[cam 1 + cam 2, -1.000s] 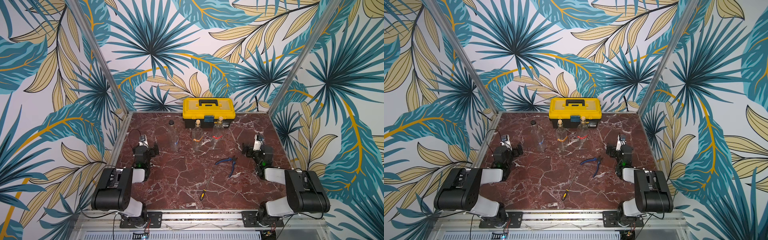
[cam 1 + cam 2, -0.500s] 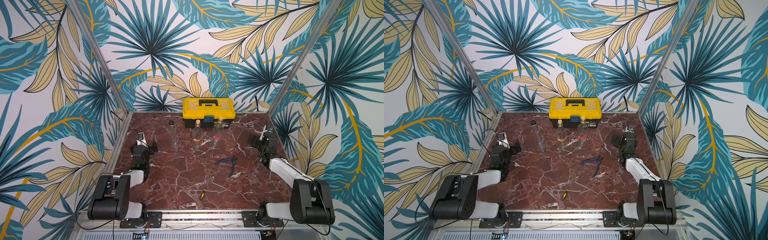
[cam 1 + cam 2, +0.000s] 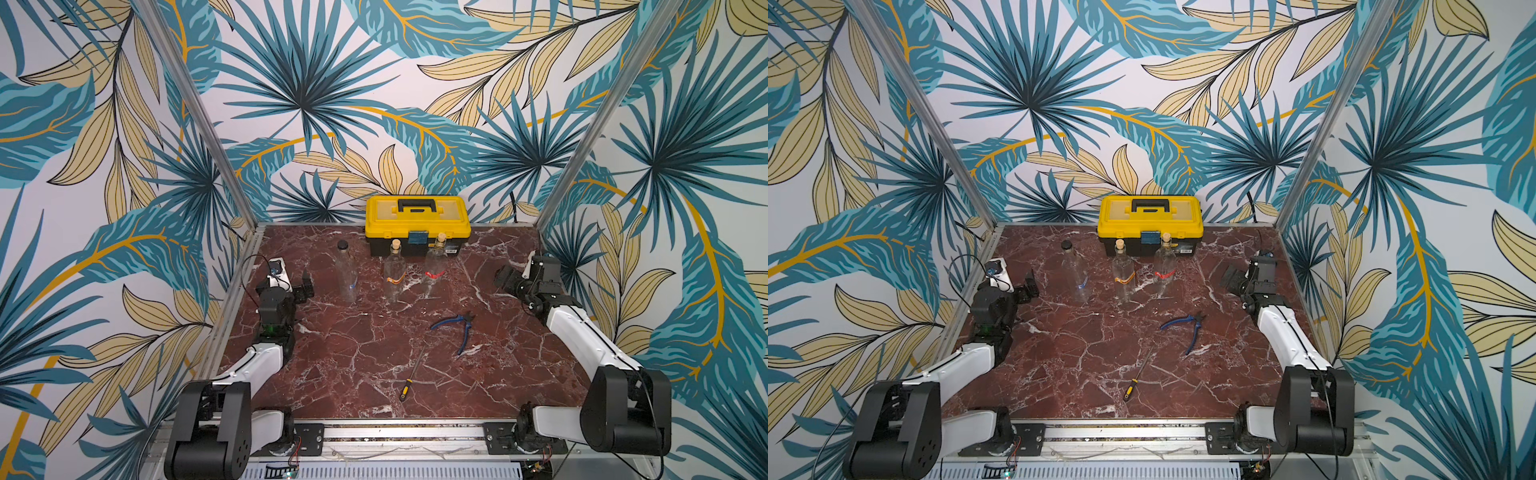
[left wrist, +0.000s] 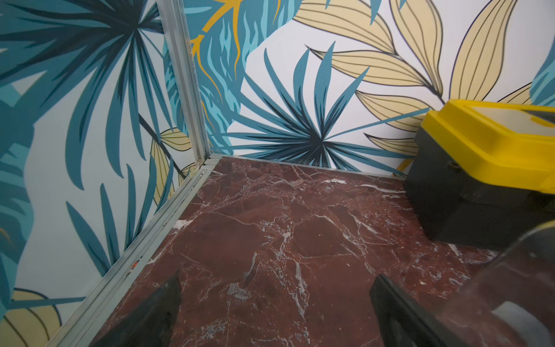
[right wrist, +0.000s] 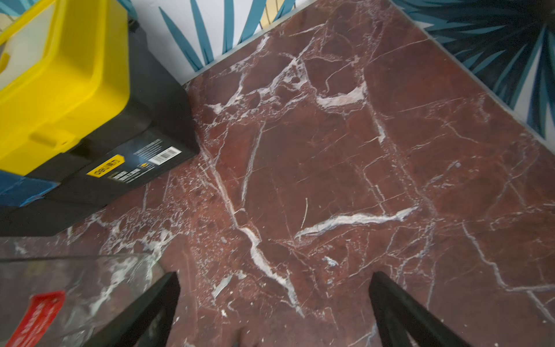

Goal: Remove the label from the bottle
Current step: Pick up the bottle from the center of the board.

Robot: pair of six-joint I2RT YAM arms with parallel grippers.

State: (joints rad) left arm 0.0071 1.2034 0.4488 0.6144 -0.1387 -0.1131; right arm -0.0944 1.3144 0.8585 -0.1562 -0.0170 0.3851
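Three clear bottles stand in a row before the toolbox in both top views. The left bottle (image 3: pixel 347 272) has a black cap and a blue label (image 3: pixel 352 285). The middle bottle (image 3: pixel 394 274) is corked with an orange label (image 3: pixel 392 279). The right bottle (image 3: pixel 434 266) is corked with a red label (image 3: pixel 432 274). My left gripper (image 3: pixel 293 284) hovers open, left of the row and apart from it. My right gripper (image 3: pixel 509 278) hovers open, right of the row. The right wrist view shows empty open jaws (image 5: pixel 274 288) beside the red-labelled bottle (image 5: pixel 60 294).
A yellow and black toolbox (image 3: pixel 417 224) stands shut against the back wall. Blue-handled pliers (image 3: pixel 457 328) and a yellow-handled screwdriver (image 3: pixel 411 374) lie on the marble table (image 3: pixel 353 353) nearer the front. Patterned walls close in the left, back and right sides.
Both arms have unfolded from their low rest and reached toward the back. The right gripper rose along the right wall and turned toward the bottles. Both grippers stayed open.
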